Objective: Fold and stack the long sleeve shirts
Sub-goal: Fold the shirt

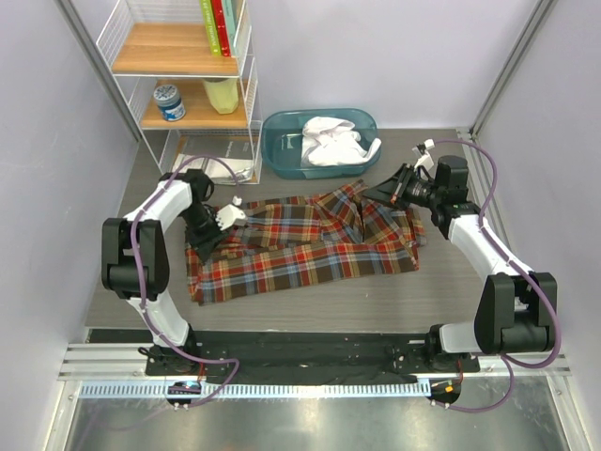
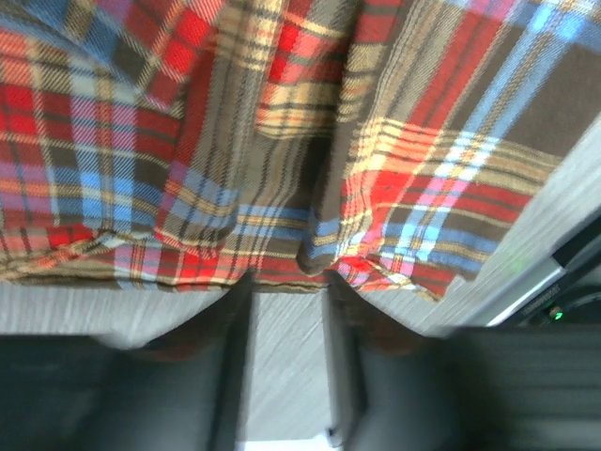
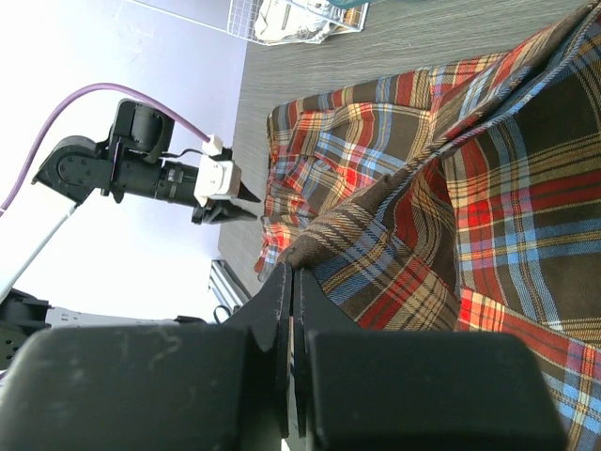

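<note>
Plaid flannel shirt (image 1: 300,249), laid mid-table: a raised fold toward the right edge is pinched by the right gripper (image 3: 291,271), likely to be folded over, while the left gripper (image 2: 286,293) is held spread-fingered at the hem nearest the left edge.

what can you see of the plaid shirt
The plaid shirt looks like soft flannel, checked in red, brown, blue and yellow. It lies spread and rumpled across the grey table, partly folded over itself. The right claw is shut on a raised fold at its right end. The open left claw sits at its hem on the left.
</note>
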